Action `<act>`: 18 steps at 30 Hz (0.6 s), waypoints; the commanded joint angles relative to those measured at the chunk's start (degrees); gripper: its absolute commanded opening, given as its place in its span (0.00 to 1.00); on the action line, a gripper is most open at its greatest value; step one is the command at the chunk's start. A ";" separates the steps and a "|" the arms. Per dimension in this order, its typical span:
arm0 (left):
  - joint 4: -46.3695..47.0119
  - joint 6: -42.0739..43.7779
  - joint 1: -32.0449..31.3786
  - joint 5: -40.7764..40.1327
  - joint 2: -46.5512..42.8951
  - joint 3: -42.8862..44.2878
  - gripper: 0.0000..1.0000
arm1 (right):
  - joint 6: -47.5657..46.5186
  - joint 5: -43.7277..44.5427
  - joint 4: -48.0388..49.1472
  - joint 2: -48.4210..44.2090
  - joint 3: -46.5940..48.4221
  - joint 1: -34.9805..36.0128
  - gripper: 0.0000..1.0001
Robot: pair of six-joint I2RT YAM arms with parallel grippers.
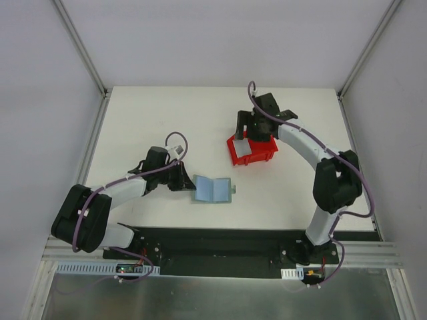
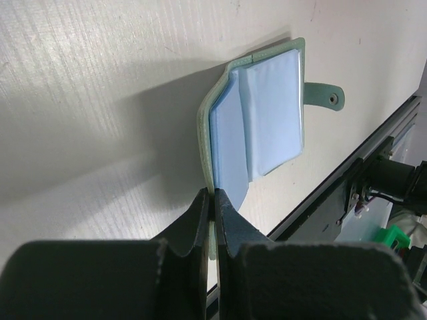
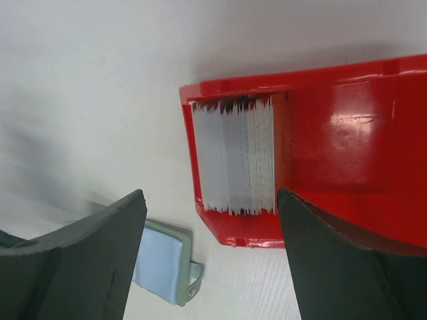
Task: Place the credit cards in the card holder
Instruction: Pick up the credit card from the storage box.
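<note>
The card holder [image 1: 212, 190] lies open on the table, grey-green outside, pale blue-grey inside, its snap tab [image 2: 331, 99] pointing away from the left arm. My left gripper [image 1: 192, 184] is shut on the holder's near cover edge [image 2: 207, 133]. It also shows in the right wrist view [image 3: 160, 263]. The credit cards [image 3: 237, 157] stand as a pale stack on edge in the left end of a red bin [image 1: 261, 155]. My right gripper [image 3: 208, 195] is open above the stack, one finger to each side, touching nothing. I can make out no orange-gold card.
The red bin's walls [image 3: 347, 133] enclose the cards on three sides. A black base plate [image 1: 220, 243] runs along the table's near edge. Metal frame posts [image 1: 93, 143] stand at the table's left and right sides.
</note>
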 commanded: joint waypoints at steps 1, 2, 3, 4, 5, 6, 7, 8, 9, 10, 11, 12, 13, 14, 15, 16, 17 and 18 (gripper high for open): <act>-1.05 0.34 0.18 0.54 -0.75 1.64 0.00 | -2.21 -1.88 -5.24 4.55 3.59 -0.13 0.82; -1.05 0.43 0.18 0.80 -0.66 1.81 0.00 | -2.21 -1.97 -5.25 5.17 3.86 -0.14 0.84; -1.05 0.61 0.18 0.89 -0.48 1.90 0.00 | -2.29 -1.88 -5.07 5.61 3.86 -0.05 0.85; -1.13 0.69 0.18 1.06 -0.22 1.99 0.00 | -2.38 -1.27 -5.07 6.14 4.12 -0.05 0.86; -1.05 0.70 0.18 1.15 -0.13 2.17 0.00 | -2.64 -1.18 -5.07 6.67 4.47 -0.22 0.87; -1.05 0.78 0.18 1.33 0.13 2.25 0.00 | -2.82 -1.44 -5.16 7.28 4.82 -0.22 0.88; -1.05 0.87 0.18 1.24 0.40 2.34 0.00 | -3.00 -1.70 -5.33 8.07 5.35 -0.40 0.89; -1.05 0.96 0.18 1.50 0.57 2.52 0.00 | -3.17 -1.88 -5.51 8.60 5.62 -0.49 0.90; -1.05 1.05 0.18 1.59 0.75 2.61 0.00 | -3.44 -2.49 -5.51 9.21 5.71 -0.66 0.91; -1.05 1.05 0.18 1.59 0.92 2.69 0.00 | -3.44 -2.76 -5.51 9.74 5.88 -1.01 0.91; -1.05 1.05 0.18 1.59 1.10 2.78 0.00 | -3.44 -3.20 -5.34 10.36 5.88 -1.02 0.92; -1.13 1.13 0.18 1.68 1.10 2.78 0.00 | -3.35 -4.07 -4.99 11.06 5.97 -1.36 0.93; -1.05 1.13 0.18 1.68 1.27 2.87 0.00 | -3.18 -5.56 -5.07 11.59 6.23 -1.54 0.93; -1.05 1.22 0.18 1.59 1.54 2.87 0.00 | -3.35 -6.53 -4.90 12.38 6.67 -1.63 0.93; -1.13 1.31 0.18 1.68 1.54 2.96 0.00 | -3.35 -6.80 -4.90 12.91 7.11 -1.80 0.94; -1.05 1.40 0.10 1.68 1.71 3.05 0.00 | -3.44 -6.80 -4.81 13.43 7.29 -1.81 0.94; -1.05 1.49 0.18 1.77 2.06 3.22 0.00 | -3.70 -7.06 -4.98 14.14 7.72 -1.81 0.94; -1.05 1.49 0.18 1.86 2.33 3.31 0.00 | -3.79 -7.50 -5.16 14.58 8.08 -1.81 0.94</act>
